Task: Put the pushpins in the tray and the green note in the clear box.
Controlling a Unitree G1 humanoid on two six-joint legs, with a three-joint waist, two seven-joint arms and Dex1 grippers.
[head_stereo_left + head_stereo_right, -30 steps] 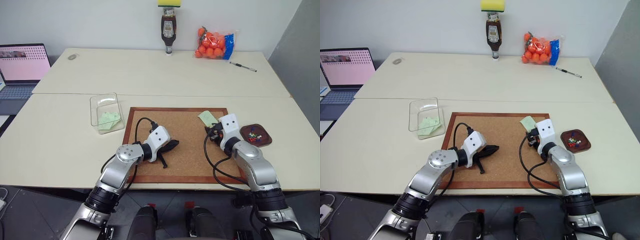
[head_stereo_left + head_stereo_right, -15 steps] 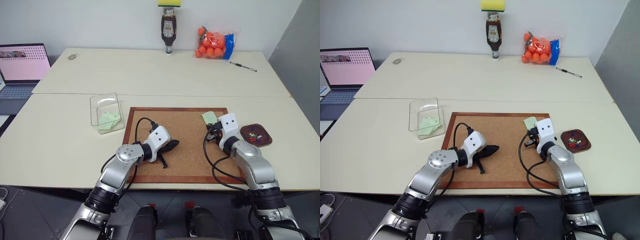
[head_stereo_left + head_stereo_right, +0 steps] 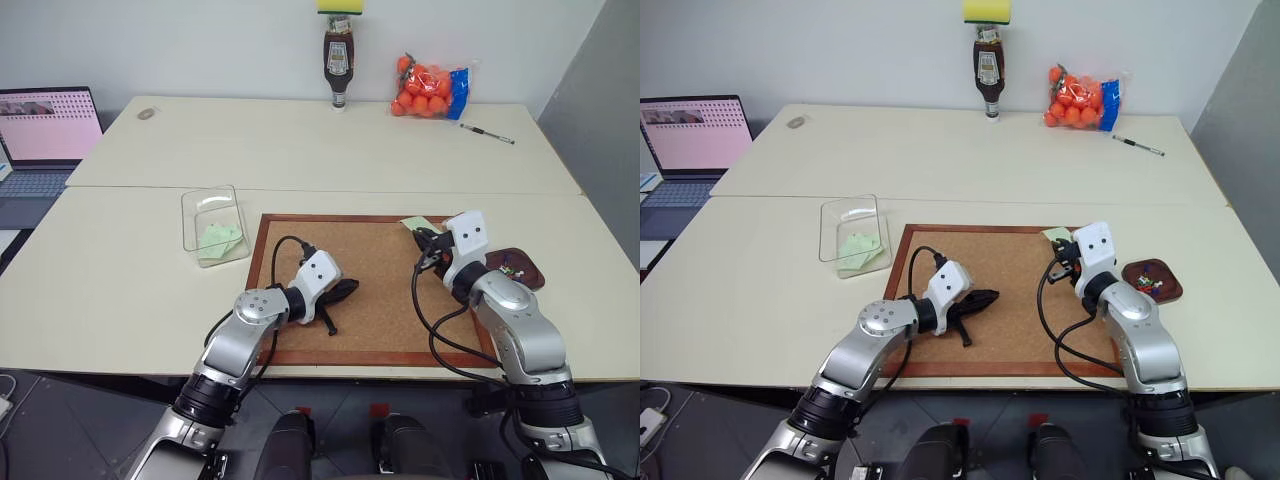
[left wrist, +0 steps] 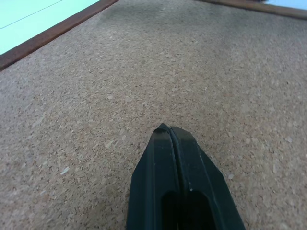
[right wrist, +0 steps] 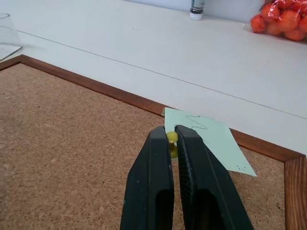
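1. The broad, smooth cream desk (image 3: pixel 120 290) carries everything, with a seam running across it behind the board.
2. The large rectangular cork board (image 3: pixel 375 285), grainy and speckled tan within a dark wood frame, lies flat with its long axis across the desk.
3. The transparent, round-cornered plastic clear box (image 3: pixel 213 222) sits just beside the board's left far corner, long axis running away from the robot; a crumpled pale-green paper (image 3: pixel 219 238) lies inside.
4. The flat pale-green square note (image 5: pixel 211 140) with faint printed marks rests at the board's right far corner, one corner overlapping the frame.
5. The small glossy reddish-brown tray (image 3: pixel 1153 280) with rounded corners sits right of the board, holding tiny coloured pushpins (image 3: pixel 1144 283).
6. The left pincer (image 4: pixel 170 132), matte black, is clenched empty, its tip pointing across the cork.
7. The right pincer (image 5: pixel 171 135) is clenched on a yellow plastic pushpin (image 5: pixel 171 140) over the note's near edge.
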